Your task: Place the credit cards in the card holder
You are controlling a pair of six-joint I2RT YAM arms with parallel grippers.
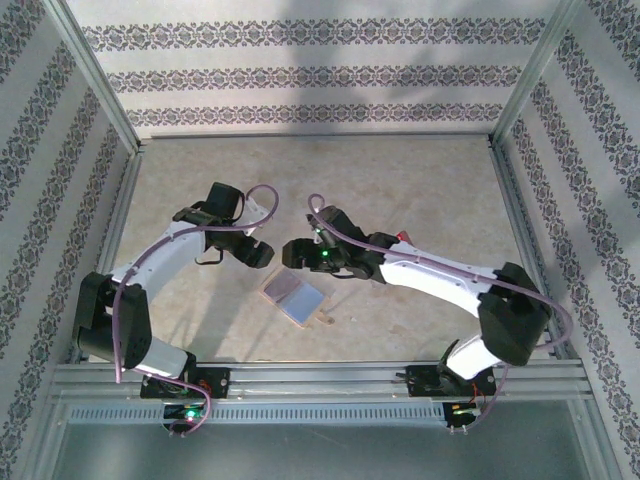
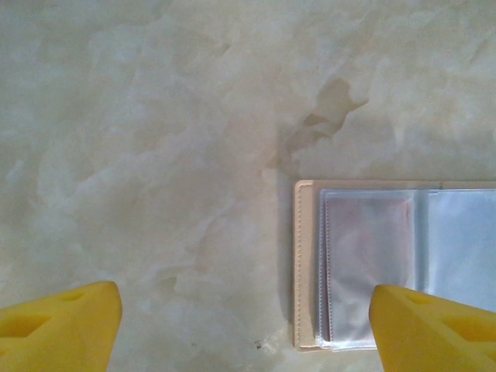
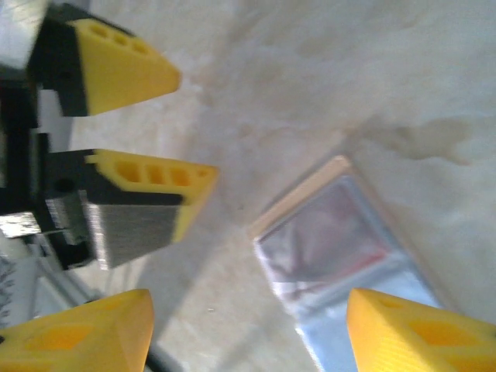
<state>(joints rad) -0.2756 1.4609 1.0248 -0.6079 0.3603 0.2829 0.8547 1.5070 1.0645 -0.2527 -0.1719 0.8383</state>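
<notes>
Yellow fingertips (image 2: 62,322) of your left gripper (image 2: 246,325) sit at the bottom of the left wrist view, spread wide with nothing between them and bare table (image 2: 155,139) underneath. Your right gripper (image 3: 248,333) is the same: jaws wide, empty, hanging over the table. From above, both arms bend inward and the two grippers come nearly nose to nose but stay apart, just beyond the card holder (image 1: 293,297). That holder lies open and flat near the middle of the table, on the base side of the grippers. Neither claw grips it. In the left wrist view the right-hand fingertip overlaps the holder's near edge, but it's well above the holder, not touching it. In the end pocket (image 2: 368,310), behind clear plastic, there's a faint reddish tint. It's blurred, and whether it's the red card (image 3: 329,232) seated in its sleeve or just a tint in the plastic can't be told. The next pocket looks pale, and whether a see-through card is in it can't be told. Judgement: both claws are free, but whether the red card is in stays open. Beyond that, what's left is the red item on the table by the right arm and any clear cards, which you can't count from these views, and the holder isn't folded shut.
</notes>
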